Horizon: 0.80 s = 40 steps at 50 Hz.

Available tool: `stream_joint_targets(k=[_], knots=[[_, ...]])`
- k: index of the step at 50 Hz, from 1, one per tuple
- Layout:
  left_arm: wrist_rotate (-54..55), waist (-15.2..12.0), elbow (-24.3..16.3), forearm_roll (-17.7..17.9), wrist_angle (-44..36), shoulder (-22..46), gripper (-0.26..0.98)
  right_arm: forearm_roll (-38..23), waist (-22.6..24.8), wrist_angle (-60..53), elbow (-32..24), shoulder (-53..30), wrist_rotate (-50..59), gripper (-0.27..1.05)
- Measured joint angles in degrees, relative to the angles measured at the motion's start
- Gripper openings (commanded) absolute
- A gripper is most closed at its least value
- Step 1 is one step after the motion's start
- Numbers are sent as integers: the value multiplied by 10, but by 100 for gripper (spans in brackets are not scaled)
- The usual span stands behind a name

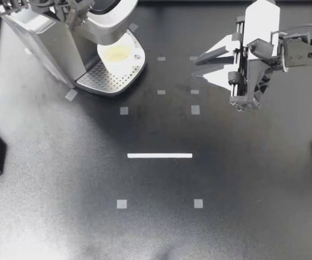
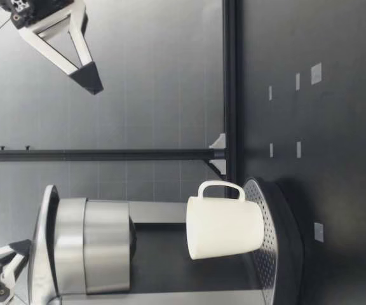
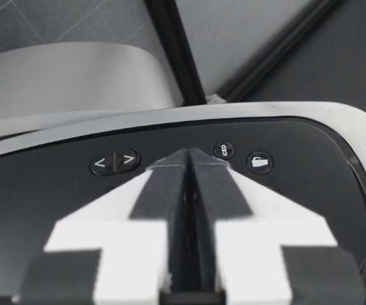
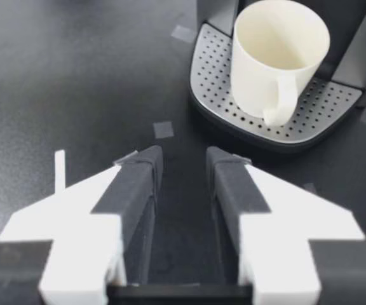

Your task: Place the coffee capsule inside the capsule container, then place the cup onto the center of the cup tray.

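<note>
A white cup [image 1: 119, 54] stands upright on the perforated cup tray [image 1: 103, 79] of the coffee machine [image 1: 39, 38], its handle toward my right gripper [image 1: 201, 69]. That gripper hovers open and empty over the table, well to the right of the tray. The right wrist view has the cup [image 4: 278, 54] ahead of the open gripper [image 4: 184, 159]. My left arm [image 1: 64, 8] reaches over the machine's top. Its gripper [image 3: 189, 157] is shut on nothing, tips at the dark button panel [image 3: 62, 197] of the lid. No capsule is in sight.
Small grey tape squares [image 1: 124, 110] and a white tape line [image 1: 160, 155] mark the black table. A black frame rail [image 2: 230, 89] runs along the far edge. In the low view the cup [image 2: 224, 227] sits under the machine's silver head [image 2: 94, 244].
</note>
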<state>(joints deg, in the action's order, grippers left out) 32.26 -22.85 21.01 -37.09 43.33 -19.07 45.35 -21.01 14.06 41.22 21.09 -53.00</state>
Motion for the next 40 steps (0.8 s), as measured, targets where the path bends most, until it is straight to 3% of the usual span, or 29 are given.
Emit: stream_joint_targets(k=[27, 40], knots=[[-61, 4, -27, 16, -21, -13, 11, -1, 0, -9, 3, 1, 1, 38], [-85, 11, -62, 35, 21, 3, 11, 0, 0, -18, 3, 0, 1, 38]])
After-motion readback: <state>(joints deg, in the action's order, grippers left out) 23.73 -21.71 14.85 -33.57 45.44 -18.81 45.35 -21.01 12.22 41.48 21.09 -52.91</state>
